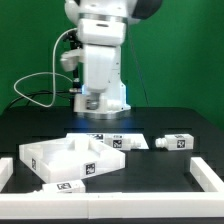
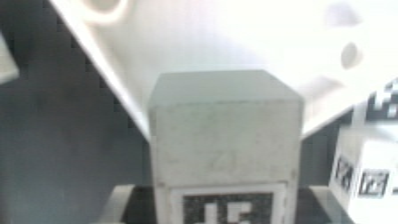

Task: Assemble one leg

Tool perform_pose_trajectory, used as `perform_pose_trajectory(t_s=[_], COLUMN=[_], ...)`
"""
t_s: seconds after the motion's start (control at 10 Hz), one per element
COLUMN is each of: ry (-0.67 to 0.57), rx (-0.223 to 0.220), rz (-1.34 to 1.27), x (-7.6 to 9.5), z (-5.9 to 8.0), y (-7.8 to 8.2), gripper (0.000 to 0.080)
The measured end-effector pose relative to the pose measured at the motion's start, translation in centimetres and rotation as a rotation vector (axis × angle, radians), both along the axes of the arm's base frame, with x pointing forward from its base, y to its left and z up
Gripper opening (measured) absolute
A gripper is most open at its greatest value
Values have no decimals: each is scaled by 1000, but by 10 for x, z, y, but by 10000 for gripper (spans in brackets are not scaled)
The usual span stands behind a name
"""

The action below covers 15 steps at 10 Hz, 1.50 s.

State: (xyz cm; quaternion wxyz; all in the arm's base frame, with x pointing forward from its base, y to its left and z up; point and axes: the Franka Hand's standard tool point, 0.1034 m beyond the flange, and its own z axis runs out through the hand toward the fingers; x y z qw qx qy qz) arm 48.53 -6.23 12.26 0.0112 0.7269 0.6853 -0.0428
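Exterior view: the pincer hangs low behind the white tabletop, over the black bench. It is closed on a leg. A loose leg lies toward the exterior view's right, with open bench around it.

Wrist view: a tagged leg fills the middle, its edges crossing the tabletop behind it.

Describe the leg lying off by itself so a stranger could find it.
Start at the black table and its big white part. Go toward the exterior view's right to the lone leg, a short white block with black tags. Unlike the middle leg beside the big part, it touches nothing.
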Motion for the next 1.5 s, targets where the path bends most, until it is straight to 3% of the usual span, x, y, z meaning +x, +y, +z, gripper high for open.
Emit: perform_pose_trajectory(t_s=[0.4,0.7,0.8,1.2,1.4,1.5], ry=[11,123,142,149,196,212], rx=[2,24,24,31,111,134], rz=[26,91,66,92,180,181], x=[-3,-62,-71,-73,-109,-118], z=[-2,-36,-43,-45,-70,-82], y=[0,-57,-64,-64,-103,-114], gripper=[282,282,282,284,284,284])
